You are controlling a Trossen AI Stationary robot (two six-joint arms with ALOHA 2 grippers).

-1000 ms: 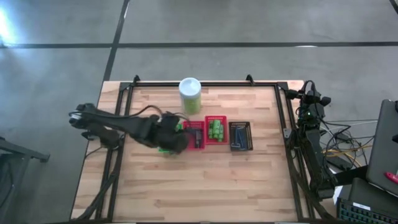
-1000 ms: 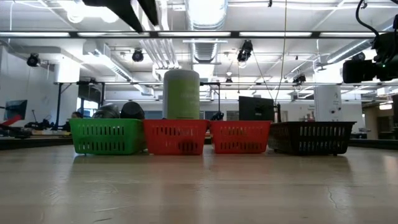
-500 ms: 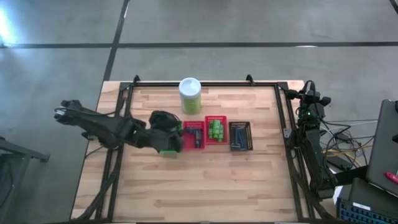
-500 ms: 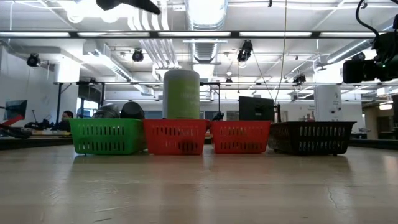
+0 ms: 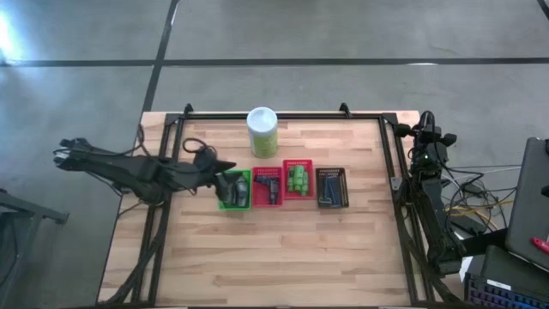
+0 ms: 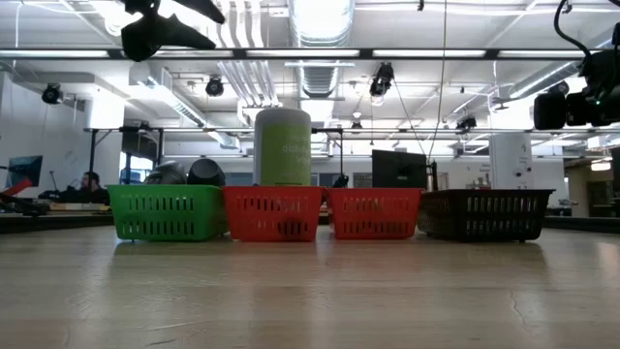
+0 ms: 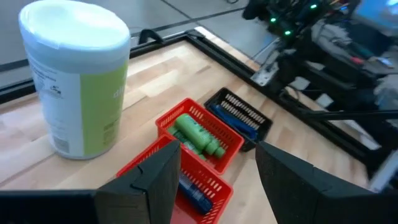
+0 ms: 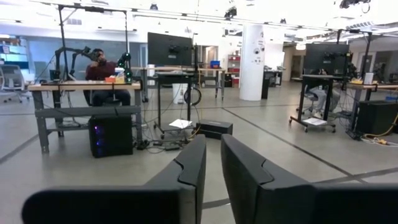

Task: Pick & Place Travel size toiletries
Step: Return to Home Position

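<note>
Four mesh baskets stand in a row mid-table: green [image 5: 233,190], red [image 5: 267,186], red [image 5: 298,180] and dark [image 5: 331,187]. The green one holds grey tubes [image 5: 236,184]. The first red one holds small dark tubes [image 7: 194,194]. The second red one holds bright green tubes [image 7: 196,134]. The dark one holds dark-blue razors [image 7: 239,118]. My left gripper [image 7: 217,186] is open and empty, above the table just left of the green basket [image 5: 220,175]. My right gripper [image 8: 213,171] is shut and empty, parked at the table's right edge [image 5: 426,136].
A large white-and-green canister [image 5: 262,131] stands upright behind the baskets, toward the far edge. A black frame rail [image 5: 283,115] runs around the tabletop. Bare wood lies in front of the baskets [image 5: 283,249]. People sit at desks in the room beyond [image 8: 99,68].
My left gripper has drawn back from over the green basket toward the table's left edge, staying high above the table. The green basket and the grey tubes in it now show. The baskets have kept still.
</note>
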